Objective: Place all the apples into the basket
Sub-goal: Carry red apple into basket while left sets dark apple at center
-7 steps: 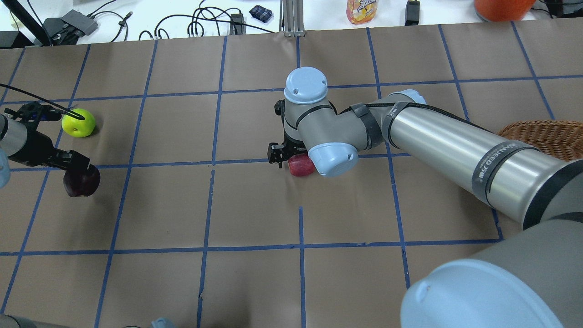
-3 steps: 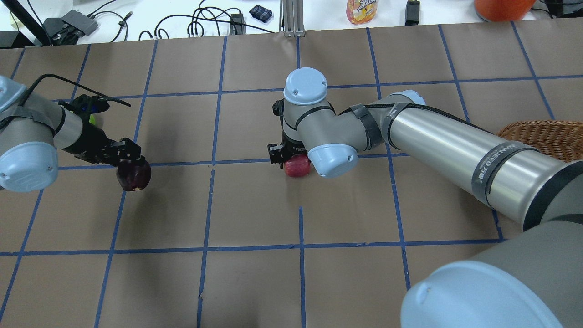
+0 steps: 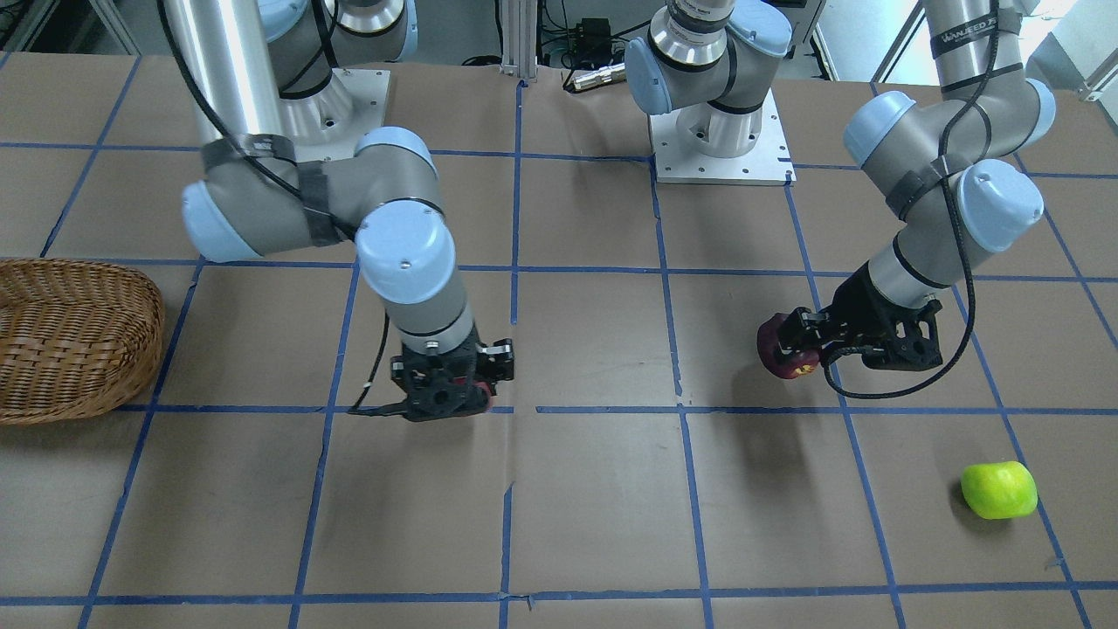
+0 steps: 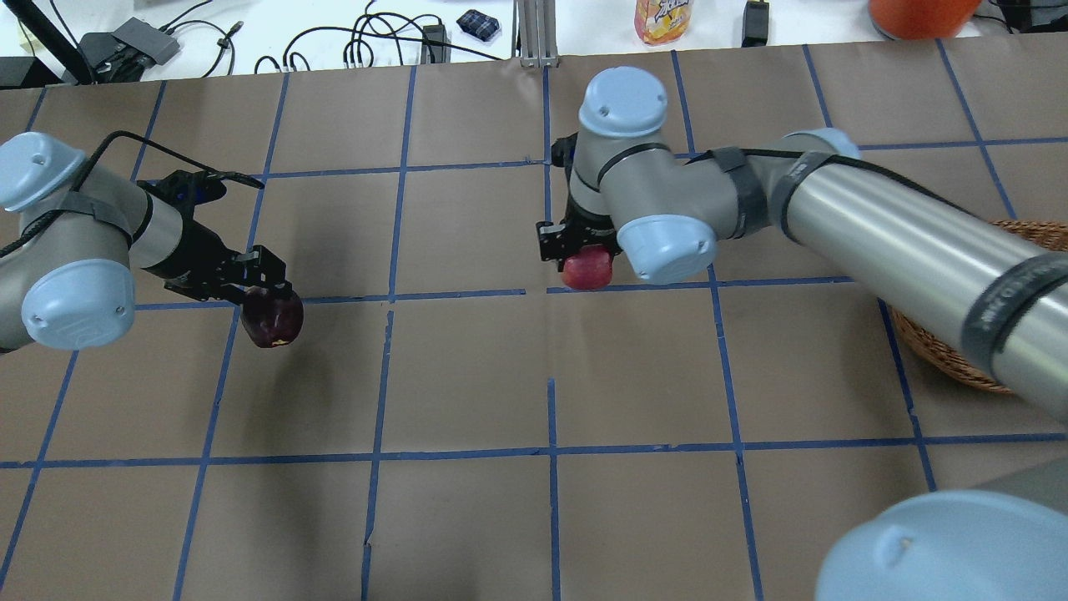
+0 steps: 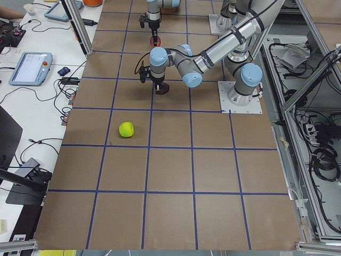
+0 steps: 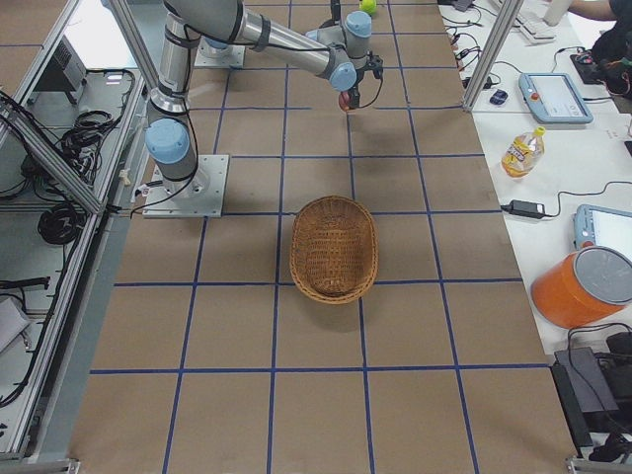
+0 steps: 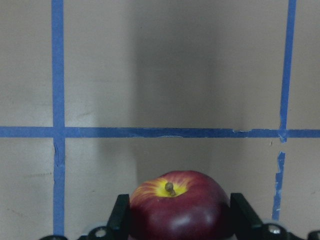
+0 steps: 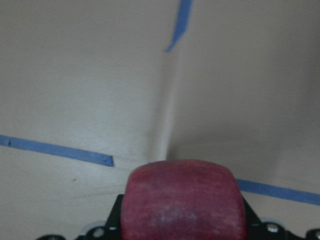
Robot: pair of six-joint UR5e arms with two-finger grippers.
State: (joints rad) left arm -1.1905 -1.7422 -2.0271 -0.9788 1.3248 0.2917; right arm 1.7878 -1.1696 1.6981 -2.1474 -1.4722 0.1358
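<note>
My left gripper (image 4: 265, 302) is shut on a dark maroon apple (image 4: 272, 320) and holds it above the table; the left wrist view shows a yellow patch at the stem of this apple (image 7: 176, 209). My right gripper (image 4: 584, 255) is shut on a lighter red apple (image 4: 587, 271), also seen in the right wrist view (image 8: 184, 200). The lime green apple (image 3: 998, 490) lies on the table on my left side, apart from both grippers; my left arm hides it in the overhead view. The wicker basket (image 3: 70, 336) stands at my right, partly behind my right arm (image 4: 1030, 236).
A juice bottle (image 4: 663, 18), an orange container (image 4: 918, 15) and cables (image 4: 367, 42) lie beyond the table's far edge. The arm base plates (image 3: 721, 148) stand at my near edge. Blue tape marks a grid on the brown table (image 4: 467, 376).
My left gripper has carried the maroon apple rightward, toward the table's middle. My right gripper has moved the red apple rightward and farther away, off its earlier spot.
</note>
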